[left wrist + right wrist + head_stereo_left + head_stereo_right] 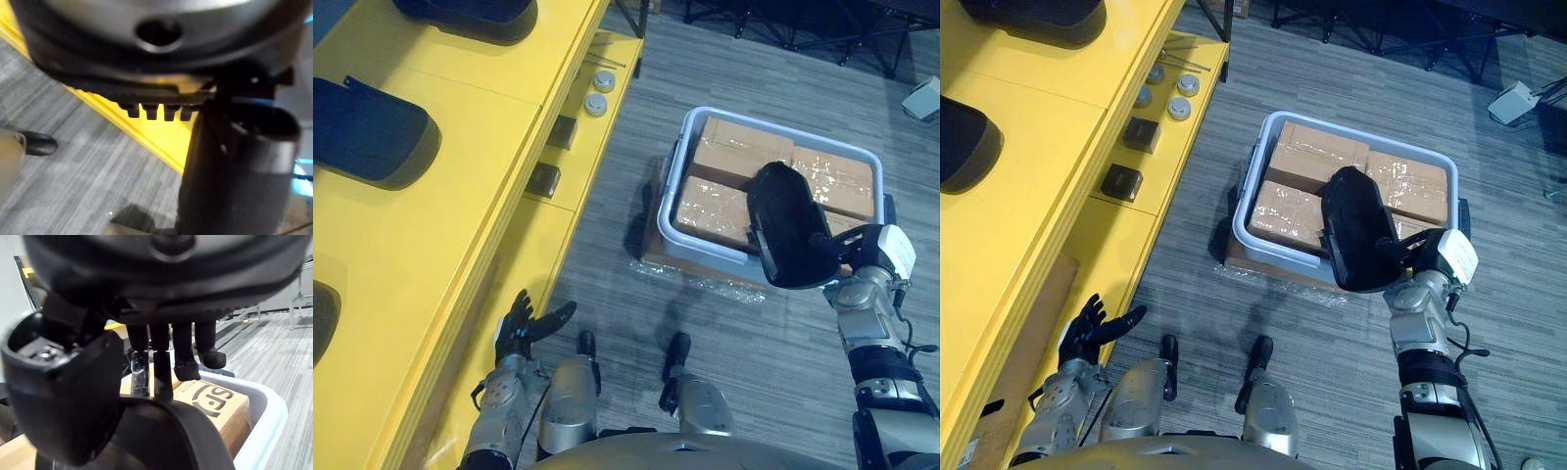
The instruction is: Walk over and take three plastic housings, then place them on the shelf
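Note:
A black plastic housing point(788, 225) hangs over the near edge of a pale bin point(697, 125), with my right hand point(862, 257) shut on its lower end. In the right wrist view my fingers point(161, 367) and thumb point(63, 396) clamp the housing's curved rim point(166, 431). Other black housings point(372, 132) point(470, 15) lie on top of the yellow shelf point(480, 196) at the left, and a third point(321, 323) peeks in at the edge. My left hand point(524, 328) hangs open and empty beside the shelf's lower front; its fingers point(156, 112) are straight.
Taped cardboard boxes point(744, 147) fill the bin, which stands on a wrapped cardboard box to my right front. The shelf's lower level carries four silver discs point(599, 93) and dark square blocks point(544, 179). Dark stand legs point(773, 24) line the far back.

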Controlling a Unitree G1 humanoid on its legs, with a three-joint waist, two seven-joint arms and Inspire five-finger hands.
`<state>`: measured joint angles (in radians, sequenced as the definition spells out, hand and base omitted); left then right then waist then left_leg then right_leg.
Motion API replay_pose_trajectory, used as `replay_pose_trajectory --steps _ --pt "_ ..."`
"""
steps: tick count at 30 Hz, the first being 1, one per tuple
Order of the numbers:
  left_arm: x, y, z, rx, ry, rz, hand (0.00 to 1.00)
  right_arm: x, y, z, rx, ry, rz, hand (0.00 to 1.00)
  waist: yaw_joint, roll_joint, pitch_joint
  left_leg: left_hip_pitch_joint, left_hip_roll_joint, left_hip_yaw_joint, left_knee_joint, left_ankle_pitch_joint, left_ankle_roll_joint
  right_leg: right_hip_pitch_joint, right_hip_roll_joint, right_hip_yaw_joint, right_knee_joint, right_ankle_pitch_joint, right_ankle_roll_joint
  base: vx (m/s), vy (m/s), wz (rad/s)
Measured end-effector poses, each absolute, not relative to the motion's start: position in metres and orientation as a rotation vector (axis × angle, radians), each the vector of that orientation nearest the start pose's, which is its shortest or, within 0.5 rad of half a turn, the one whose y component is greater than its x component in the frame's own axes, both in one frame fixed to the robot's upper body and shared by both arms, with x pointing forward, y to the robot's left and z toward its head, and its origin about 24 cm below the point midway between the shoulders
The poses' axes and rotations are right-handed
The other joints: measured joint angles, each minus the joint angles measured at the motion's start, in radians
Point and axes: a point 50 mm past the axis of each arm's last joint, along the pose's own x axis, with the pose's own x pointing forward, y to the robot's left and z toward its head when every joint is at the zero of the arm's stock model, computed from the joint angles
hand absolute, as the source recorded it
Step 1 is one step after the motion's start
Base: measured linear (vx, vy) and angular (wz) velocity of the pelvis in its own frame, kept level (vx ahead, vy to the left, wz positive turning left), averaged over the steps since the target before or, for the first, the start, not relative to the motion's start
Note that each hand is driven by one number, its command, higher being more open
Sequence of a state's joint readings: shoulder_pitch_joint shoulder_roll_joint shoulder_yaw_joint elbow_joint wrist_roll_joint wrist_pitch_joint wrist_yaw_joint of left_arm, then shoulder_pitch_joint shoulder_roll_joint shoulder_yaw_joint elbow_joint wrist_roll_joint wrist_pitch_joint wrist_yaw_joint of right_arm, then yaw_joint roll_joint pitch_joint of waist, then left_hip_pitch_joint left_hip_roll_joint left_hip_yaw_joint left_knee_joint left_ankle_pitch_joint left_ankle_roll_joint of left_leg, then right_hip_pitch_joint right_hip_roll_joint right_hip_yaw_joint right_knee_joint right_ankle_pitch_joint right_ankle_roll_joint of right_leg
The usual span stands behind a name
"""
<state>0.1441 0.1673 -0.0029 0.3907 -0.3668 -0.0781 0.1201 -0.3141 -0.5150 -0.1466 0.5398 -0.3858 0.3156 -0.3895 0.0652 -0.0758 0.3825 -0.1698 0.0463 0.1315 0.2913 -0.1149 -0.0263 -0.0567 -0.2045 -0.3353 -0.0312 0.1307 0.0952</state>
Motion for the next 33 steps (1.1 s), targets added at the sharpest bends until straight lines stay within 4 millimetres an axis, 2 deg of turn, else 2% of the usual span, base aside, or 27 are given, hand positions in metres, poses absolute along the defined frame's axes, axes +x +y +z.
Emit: replay_pose_trajectory --steps 6,10,14,17,24,28,33 --pt "0.239 0.171 -0.032 -0.56 0.368 0.052 1.0 0.302 -0.33 0.085 -0.857 0.246 -0.782 0.0 -0.015 0.001 0.0 -0.035 0.002 0.003 0.031 -0.013 0.003 -0.025 0.002 0.013 0.002 0.019 0.009 -0.01 0.01 -0.03" --pt "0.255 0.148 -0.02 -0.727 0.395 -0.085 1.0 0.314 -0.322 0.101 -0.884 0.181 -0.781 0.0 -0.021 0.002 0.001 -0.035 0.001 0.01 0.038 -0.021 0.007 -0.029 0.0 0.024 0.011 0.019 0.009 -0.01 0.016 -0.02" --pt "0.256 0.134 -0.021 -0.869 0.463 -0.105 1.0 0.324 -0.315 0.114 -0.879 0.125 -0.775 0.0 -0.032 0.003 0.001 -0.032 0.002 0.019 0.042 -0.026 0.009 -0.03 -0.001 0.034 0.013 0.019 0.01 -0.02 0.024 -0.04" --pt "0.261 0.128 -0.017 -0.946 0.486 -0.098 1.0 0.326 -0.312 0.119 -0.878 0.09 -0.782 0.0 -0.039 0.008 0.001 -0.032 0.005 0.026 0.054 -0.034 0.009 -0.03 0.0 0.04 0.014 0.019 0.01 -0.05 0.025 -0.08" --pt "0.288 0.105 0.015 -1.065 0.453 -0.176 1.0 0.325 -0.311 0.126 -0.88 0.015 -0.856 0.0 -0.048 0.042 0.003 -0.035 0.008 0.038 0.072 -0.048 0.013 -0.035 -0.001 0.059 0.015 0.02 0.011 -0.05 0.023 -0.07" --pt "0.297 0.097 0.028 -1.123 0.447 -0.201 1.0 0.327 -0.3 0.142 -0.869 -0.104 -0.837 0.0 -0.074 0.044 0.002 -0.035 0.009 0.044 0.07 -0.048 0.013 -0.04 0.001 0.068 0.015 0.022 0.014 -0.01 0.005 -0.03" --pt "0.306 0.088 0.044 -1.163 0.414 -0.249 1.0 0.33 -0.282 0.156 -0.859 -0.269 -0.791 0.0 -0.083 0.045 0.002 -0.015 0.008 0.053 0.062 -0.048 0.013 -0.031 0.0 0.076 0.015 0.022 0.015 -0.02 0.011 -0.05"
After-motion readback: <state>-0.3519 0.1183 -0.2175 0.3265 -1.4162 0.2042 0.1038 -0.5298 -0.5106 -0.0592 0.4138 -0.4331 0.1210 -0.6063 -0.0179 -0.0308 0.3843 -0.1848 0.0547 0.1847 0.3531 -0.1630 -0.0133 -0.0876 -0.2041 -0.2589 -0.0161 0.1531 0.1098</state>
